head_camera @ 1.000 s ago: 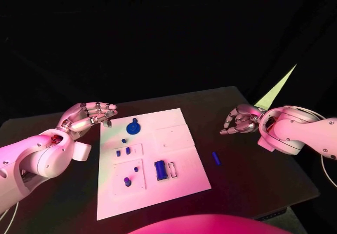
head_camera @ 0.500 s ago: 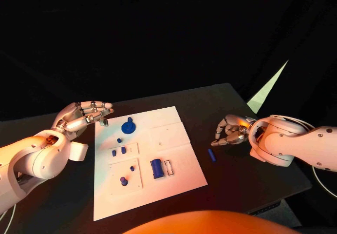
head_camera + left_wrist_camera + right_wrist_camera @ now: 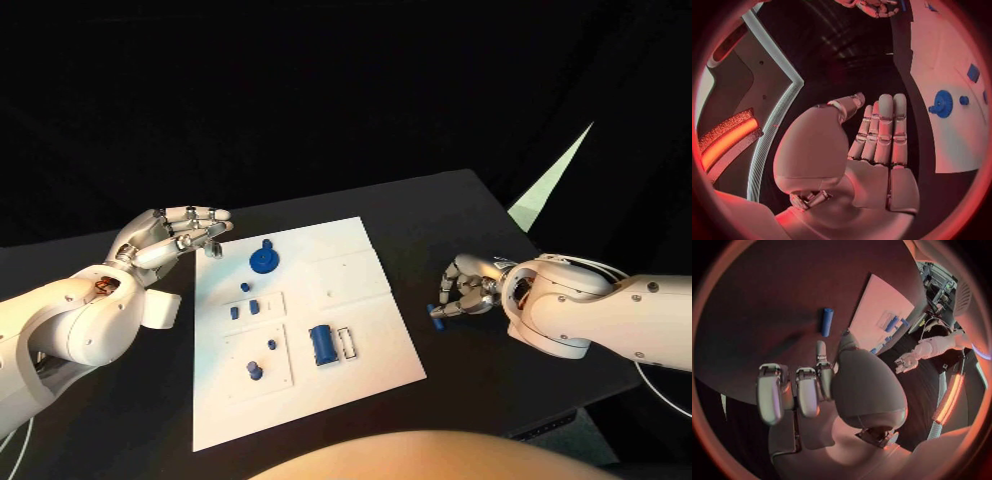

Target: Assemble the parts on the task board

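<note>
Head view: dim room, black backdrop; the white task board (image 3: 303, 330) is the brightest surface.
Wrist views: reddish light, an orange glowing strip at the rim, strong fisheye bending.

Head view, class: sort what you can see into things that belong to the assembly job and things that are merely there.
Part of the job:
task board
blue gear
blue block
small blue pegs
loose blue cylinder on the table beside the board
right hand, fingers by the cylinder
left hand

Merely there:
black table
</note>
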Motion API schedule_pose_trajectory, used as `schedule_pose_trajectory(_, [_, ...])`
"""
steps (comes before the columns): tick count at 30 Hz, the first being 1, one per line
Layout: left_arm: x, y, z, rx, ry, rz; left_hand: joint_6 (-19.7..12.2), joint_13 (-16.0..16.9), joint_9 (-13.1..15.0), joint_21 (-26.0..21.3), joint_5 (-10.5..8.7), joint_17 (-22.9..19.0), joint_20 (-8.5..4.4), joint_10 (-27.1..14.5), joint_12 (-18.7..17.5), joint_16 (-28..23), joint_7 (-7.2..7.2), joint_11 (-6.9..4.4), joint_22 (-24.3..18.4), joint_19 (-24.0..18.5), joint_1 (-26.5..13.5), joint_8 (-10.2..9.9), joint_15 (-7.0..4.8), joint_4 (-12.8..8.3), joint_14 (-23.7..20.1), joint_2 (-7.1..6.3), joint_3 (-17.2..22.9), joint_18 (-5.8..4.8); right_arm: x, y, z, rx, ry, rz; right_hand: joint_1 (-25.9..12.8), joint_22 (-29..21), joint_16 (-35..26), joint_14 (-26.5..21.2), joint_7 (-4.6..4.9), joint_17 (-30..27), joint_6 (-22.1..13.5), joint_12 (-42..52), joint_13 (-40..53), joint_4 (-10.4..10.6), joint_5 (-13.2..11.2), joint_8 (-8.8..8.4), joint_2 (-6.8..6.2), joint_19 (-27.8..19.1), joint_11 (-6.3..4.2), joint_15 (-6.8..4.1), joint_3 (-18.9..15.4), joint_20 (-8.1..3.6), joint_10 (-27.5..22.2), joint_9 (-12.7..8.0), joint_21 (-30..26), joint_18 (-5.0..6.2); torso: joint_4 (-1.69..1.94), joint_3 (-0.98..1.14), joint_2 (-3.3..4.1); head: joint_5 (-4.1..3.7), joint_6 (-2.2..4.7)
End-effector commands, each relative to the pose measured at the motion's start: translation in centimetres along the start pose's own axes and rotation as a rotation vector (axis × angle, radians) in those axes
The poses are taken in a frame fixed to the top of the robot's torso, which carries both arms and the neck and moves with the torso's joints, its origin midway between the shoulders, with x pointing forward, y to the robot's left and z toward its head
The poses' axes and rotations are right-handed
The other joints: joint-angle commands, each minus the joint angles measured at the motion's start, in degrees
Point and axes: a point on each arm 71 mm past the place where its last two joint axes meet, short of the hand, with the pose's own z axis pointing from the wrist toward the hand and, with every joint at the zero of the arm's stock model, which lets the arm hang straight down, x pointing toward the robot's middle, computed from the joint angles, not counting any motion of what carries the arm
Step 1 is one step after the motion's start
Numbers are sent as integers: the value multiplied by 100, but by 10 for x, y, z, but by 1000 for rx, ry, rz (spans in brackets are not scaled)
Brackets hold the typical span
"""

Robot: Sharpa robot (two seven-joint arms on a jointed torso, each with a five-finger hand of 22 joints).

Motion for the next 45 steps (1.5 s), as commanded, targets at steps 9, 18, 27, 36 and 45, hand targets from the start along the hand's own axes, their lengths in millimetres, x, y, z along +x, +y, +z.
schedule_pose_trajectory(9, [0, -1, -1, 10, 3, -9, -34, 11, 12, -40, 28, -9, 38, -28, 43, 11, 3, 0, -18, -10, -44, 3, 4, 1, -43, -23, -47, 85, 15, -2, 6, 25, 18, -69, -53, 1355, 35, 514, -26, 1073, 81, 22, 816, -3, -29, -18, 28, 384, -40, -28, -27, -8, 84, 12, 18, -54, 4, 1, -1, 4, 0])
schedule_pose_trajectory(18, [0, -1, -1, 3, 8, -10, -33, 12, 14, -46, 28, -10, 38, -29, 45, 12, 4, 0, -22, -8, -45, 5, 4, 6, -45, -19, -50, 85, 23, 5, 11, 4, 26, -69, -25, 1358, 36, 515, -43, 1078, 121, 28, 819, -9, -19, -14, 73, 389, -55, -41, 0, -18, 90, 15, 30, -57, 6, 1, 1, -1, 13])
schedule_pose_trajectory(27, [-1, 1, -2, -15, 22, -11, -58, 9, 15, -72, 32, -14, 34, -63, 47, 11, 13, 5, -43, 7, 5, -3, 3, -9, -61, -2, -40, 87, 29, 7, 15, 5, 45, -65, 61, 1362, 41, 517, -69, 1089, 161, 29, 820, -23, 7, -36, 196, 396, -79, -64, 61, -39, 96, 6, 46, -60, 9, -2, -2, -4, 19])
schedule_pose_trajectory(36, [-1, 1, -3, -19, 25, -10, -68, 9, 16, -78, 33, -17, 33, -73, 50, 8, 18, 8, -49, 13, 27, -5, 4, -19, -70, 4, -33, 87, 34, 5, 19, 17, 89, -103, 1043, 1371, 54, 522, -113, 1120, 275, 10, 818, -91, -206, -210, 169, 406, -129, -112, 754, -98, 88, -93, 77, -67, 8, 1, 0, 22, -7])
schedule_pose_trajectory(45, [-2, 1, -4, -23, 28, -7, -72, 9, 17, -83, 33, -20, 33, -77, 53, 1, 21, 11, -52, 15, 39, -6, 5, -25, -80, 7, -29, 86, 36, 5, 21, 20, 104, -156, 1417, 1373, 67, 528, -103, 1153, 428, -19, 811, -85, -127, -309, -123, 407, -125, -109, 1436, -95, 74, -150, 87, -69, 3, -3, -9, 29, 10])
